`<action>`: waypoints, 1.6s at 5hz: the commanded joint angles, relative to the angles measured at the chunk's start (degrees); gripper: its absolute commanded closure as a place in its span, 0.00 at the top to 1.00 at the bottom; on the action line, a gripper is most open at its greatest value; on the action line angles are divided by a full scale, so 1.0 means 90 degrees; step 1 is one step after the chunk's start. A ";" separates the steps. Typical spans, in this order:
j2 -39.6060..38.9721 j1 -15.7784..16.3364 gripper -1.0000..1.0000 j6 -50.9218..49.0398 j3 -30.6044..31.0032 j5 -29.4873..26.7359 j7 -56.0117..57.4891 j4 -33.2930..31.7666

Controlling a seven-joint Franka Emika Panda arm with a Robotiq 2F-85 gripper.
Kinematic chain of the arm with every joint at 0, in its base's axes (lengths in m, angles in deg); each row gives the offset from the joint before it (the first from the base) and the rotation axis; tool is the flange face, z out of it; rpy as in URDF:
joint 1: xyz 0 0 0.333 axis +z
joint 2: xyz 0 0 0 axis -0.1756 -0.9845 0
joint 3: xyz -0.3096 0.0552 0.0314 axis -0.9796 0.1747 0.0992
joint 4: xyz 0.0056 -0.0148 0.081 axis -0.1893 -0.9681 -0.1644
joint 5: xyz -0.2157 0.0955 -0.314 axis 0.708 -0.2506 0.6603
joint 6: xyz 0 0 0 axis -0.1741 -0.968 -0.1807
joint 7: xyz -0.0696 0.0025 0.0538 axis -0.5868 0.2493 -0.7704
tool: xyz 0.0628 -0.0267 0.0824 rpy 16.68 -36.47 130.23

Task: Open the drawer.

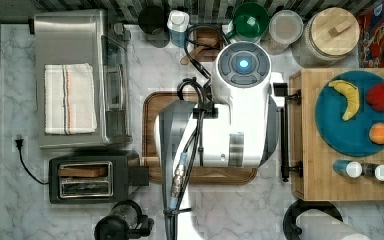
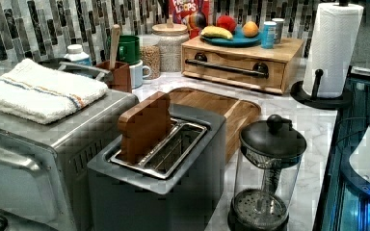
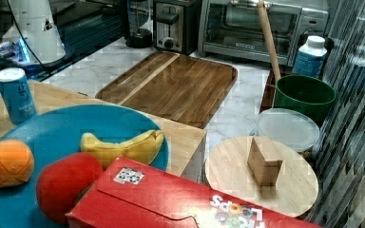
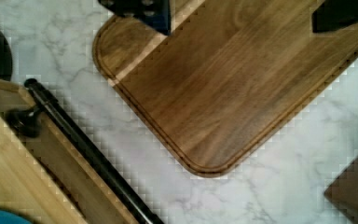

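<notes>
The drawer (image 2: 234, 69) is the front of a light bamboo box at the back of the counter in the left view, and it sits flush and closed. Its long black bar handle (image 2: 225, 68) runs across the front. In the top view the handle (image 1: 283, 134) lies just right of my white arm (image 1: 235, 117). In the wrist view my gripper (image 4: 240, 16) is open, its two dark fingertips (image 4: 142, 10) wide apart above the brown tray (image 4: 233, 88). The handle (image 4: 86, 147) lies a little way off to one side, and nothing is between the fingers.
A blue plate (image 1: 337, 132) with a banana, red fruit and orange sits on the box, beside two small cans. The top view also has a toaster oven (image 1: 80, 75), toaster (image 1: 87, 177), French press (image 1: 122, 222) and paper towel holder (image 1: 312, 220). Jars and cups line the back wall.
</notes>
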 commanded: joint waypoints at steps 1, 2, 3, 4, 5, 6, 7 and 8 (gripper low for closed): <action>0.0398 -0.0155 1.00 -0.0117 -0.0044 -0.0248 0.1468 -0.0082; 0.0523 -0.0130 1.00 0.0058 -0.0244 -0.0176 0.2337 -0.0355; 0.0541 -0.0204 1.00 0.0126 -0.0302 0.0040 0.3186 -0.0510; 0.0568 -0.0104 1.00 0.0629 -0.0374 0.0273 0.3704 -0.1087; 0.0554 -0.0170 1.00 0.0920 -0.0477 0.0371 0.4240 -0.1274; 0.0537 -0.0222 1.00 0.1102 -0.0559 0.0442 0.4741 -0.1400; 0.0601 -0.0345 1.00 0.1317 -0.0670 0.0456 0.5305 -0.1569; 0.0692 -0.0515 1.00 0.1533 -0.0766 0.0366 0.5878 -0.1763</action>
